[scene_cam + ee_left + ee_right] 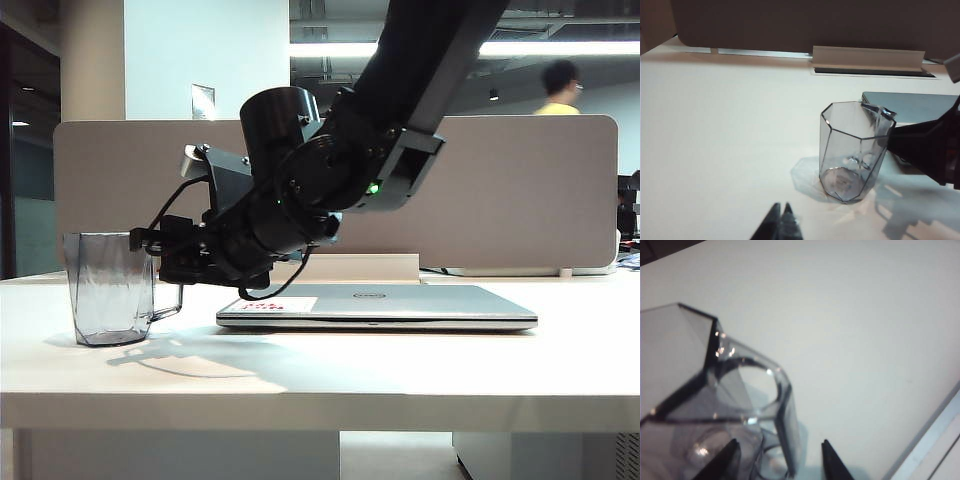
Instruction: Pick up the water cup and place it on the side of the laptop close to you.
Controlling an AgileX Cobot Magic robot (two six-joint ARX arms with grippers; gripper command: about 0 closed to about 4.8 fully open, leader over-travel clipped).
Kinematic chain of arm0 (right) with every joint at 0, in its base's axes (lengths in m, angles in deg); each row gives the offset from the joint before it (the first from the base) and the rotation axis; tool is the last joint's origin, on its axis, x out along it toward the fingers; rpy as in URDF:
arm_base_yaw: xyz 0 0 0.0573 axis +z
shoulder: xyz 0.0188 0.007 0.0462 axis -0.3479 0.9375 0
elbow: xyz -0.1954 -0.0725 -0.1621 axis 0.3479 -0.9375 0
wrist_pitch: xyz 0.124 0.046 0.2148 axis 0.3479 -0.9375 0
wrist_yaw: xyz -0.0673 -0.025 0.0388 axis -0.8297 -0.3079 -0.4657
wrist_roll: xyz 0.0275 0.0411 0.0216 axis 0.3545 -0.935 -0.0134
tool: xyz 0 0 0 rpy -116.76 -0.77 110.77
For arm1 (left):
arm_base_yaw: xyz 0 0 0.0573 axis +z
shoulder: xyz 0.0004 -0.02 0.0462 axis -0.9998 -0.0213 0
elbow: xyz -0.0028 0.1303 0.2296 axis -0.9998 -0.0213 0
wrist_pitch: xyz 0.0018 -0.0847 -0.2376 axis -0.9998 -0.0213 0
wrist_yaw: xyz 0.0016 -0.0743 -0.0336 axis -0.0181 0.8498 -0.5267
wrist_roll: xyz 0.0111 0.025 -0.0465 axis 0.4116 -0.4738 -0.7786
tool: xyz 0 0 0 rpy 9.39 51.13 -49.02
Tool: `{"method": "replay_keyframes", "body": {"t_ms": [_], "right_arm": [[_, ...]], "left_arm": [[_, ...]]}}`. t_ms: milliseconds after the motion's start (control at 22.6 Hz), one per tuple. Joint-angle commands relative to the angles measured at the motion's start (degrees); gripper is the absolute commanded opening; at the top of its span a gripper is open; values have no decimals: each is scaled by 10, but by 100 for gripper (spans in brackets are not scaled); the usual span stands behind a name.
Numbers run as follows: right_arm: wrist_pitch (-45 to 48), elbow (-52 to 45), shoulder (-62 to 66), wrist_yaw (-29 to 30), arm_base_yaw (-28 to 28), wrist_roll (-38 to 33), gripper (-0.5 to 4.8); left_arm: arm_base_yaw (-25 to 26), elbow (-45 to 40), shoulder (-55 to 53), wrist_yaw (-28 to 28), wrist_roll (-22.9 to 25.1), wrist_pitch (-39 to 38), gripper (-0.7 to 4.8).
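I have the cup [108, 287] standing upright on the table [330, 370], off the left end of the laptop [378, 306] in the exterior view and apart from it; its handle [168, 300] points toward the laptop, which is the side my right arm comes in from; the laptop lies shut and flat, its long edge running across the view. The right gripper [777, 457] is part open, and in its wrist view the handle [771, 405] sits between the two fingertips [722, 460], neither of which I can see pressing on it; so I judge the grasp as lined up but not yet made. What matters for the next move is that the handle loop stands upright and lies straight ahead of the open fingers, so closing should pinch it across its thin width; whether the tips are deep enough past the loop I cannot tell. The left gripper [780, 222] is pressed together, holding nothing, well above the near side of the table with the cup [854, 150] ahead of it; it is the farther one. The goal is the strip of table before the laptop's front edge; the cup is not there yet.
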Motion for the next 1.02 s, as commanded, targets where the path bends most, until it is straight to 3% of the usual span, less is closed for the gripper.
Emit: {"method": "replay_keyframes", "body": {"t_ms": [44, 664, 841, 1018], "right_arm": [[9, 15, 8, -4, 0, -5, 222], [30, 24, 23, -29, -2, -12, 203], [32, 24, 23, -28, -2, -12, 119], [37, 24, 23, -28, -2, -12, 116]], "left_arm": [[0, 2, -1, 0, 0, 8, -3], [0, 2, -1, 0, 0, 7, -3], [0, 2, -1, 0, 0, 7, -3], [0, 2, -1, 0, 0, 7, -3]]}}
